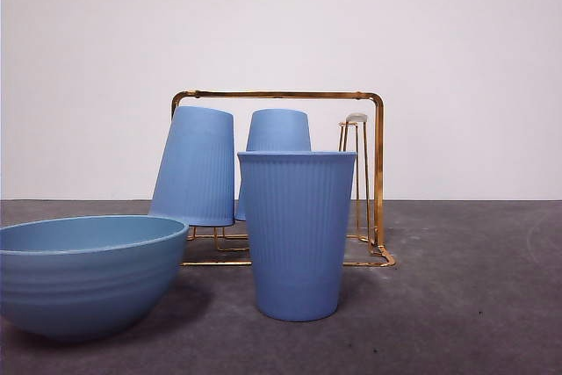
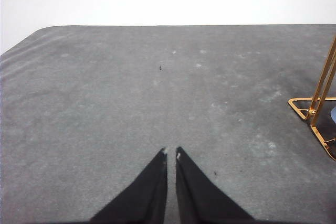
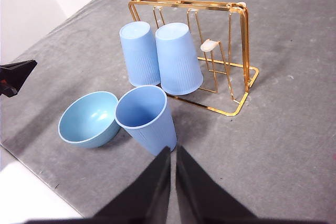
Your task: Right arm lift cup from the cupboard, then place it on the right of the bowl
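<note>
Cup (image 3: 145,119) stands upright right ahead of my closed right fingers (image 3: 172,152), bowl (image 3: 88,118) beside it; left fingers (image 2: 171,153) closed, idle.

Low front view faces the wall closely; right wrist looks down, sharing the rack (image 1: 281,177); left wrist perhaps lower.

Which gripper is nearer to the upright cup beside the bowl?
Right. The right gripper hangs just above the upright cup; the left gripper is over bare table, left of the rack.
</note>
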`<state>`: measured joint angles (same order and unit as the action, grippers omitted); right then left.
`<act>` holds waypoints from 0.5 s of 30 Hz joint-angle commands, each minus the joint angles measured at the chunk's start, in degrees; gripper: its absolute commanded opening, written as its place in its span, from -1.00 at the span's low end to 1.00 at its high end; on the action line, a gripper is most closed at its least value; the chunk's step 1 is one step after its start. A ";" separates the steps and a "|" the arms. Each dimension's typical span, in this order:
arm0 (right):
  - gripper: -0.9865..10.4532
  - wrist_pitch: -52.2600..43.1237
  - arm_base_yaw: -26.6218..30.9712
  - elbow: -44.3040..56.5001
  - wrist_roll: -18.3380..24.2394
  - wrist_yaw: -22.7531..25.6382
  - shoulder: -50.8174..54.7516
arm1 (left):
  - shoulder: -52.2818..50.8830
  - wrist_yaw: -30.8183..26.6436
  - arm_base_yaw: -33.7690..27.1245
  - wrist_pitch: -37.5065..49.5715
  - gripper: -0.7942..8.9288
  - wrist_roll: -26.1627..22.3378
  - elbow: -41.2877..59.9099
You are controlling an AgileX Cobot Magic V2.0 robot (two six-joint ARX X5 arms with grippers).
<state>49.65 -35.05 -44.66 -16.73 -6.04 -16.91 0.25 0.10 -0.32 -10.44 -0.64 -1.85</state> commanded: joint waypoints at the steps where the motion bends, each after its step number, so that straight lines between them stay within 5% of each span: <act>1: -0.80 -0.39 -0.44 -0.68 0.31 0.04 -0.11 | -0.07 -0.28 -0.07 -0.37 -0.79 -0.11 1.14; 11: -0.80 -0.46 -0.44 -0.66 0.31 0.07 -0.09 | -0.07 -0.28 -0.07 -0.37 -0.79 -0.11 1.14; 15: -0.80 -2.58 4.35 1.77 1.09 0.52 -0.02 | -0.07 -0.28 -0.07 -0.37 -0.79 -0.11 1.14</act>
<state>48.01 -31.81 -43.66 -16.43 -5.98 -16.86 0.25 0.08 -0.32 -10.44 -0.64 -1.83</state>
